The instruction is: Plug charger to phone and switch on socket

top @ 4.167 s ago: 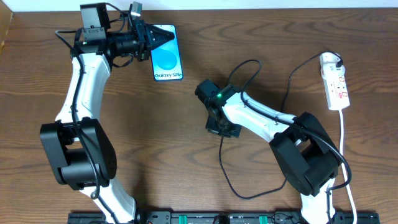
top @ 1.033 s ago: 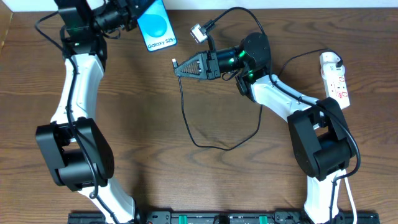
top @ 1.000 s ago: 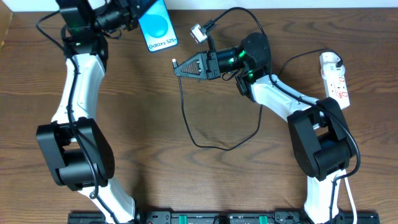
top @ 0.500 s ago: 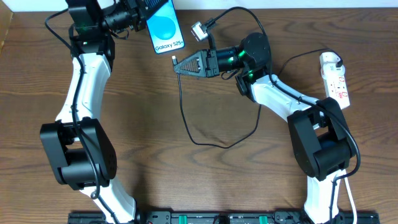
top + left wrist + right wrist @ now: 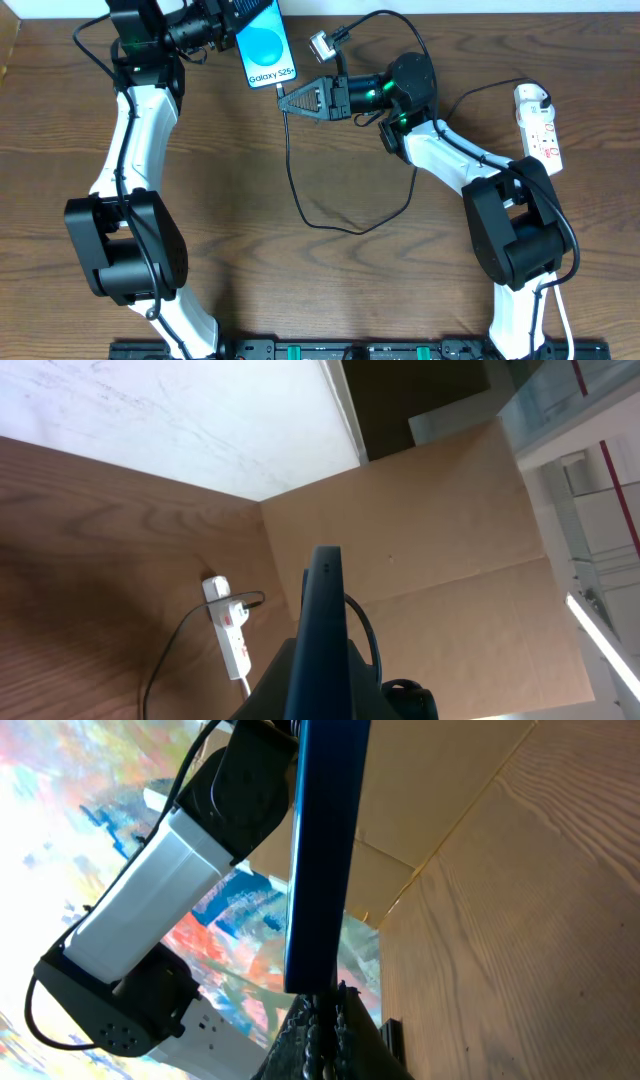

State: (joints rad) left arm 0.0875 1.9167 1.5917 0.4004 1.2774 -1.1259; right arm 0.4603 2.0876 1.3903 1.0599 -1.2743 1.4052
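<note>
Overhead: the worktop [image 5: 250,290] carries both arms. The left arm [image 5: 135,130] reaches to the far edge, its jaws shut on the phone [image 5: 268,48], which is held off the wood with the screen up to the camera. A second ago the phone sat further left; it has swung right, toward the right arm [image 5: 440,160]. The right jaws are shut on the charger [image 5: 298,200] near its plug. The plug has crept up since half a second back and now meets the phone's lower edge; seated or not, cannot tell. The cable loop below has shifted slightly. The socket [image 5: 540,130] lies by the right edge, unmoved.

Left wrist: phone edge-on between the jaws. Right wrist: phone edge directly over the fingertips.
</note>
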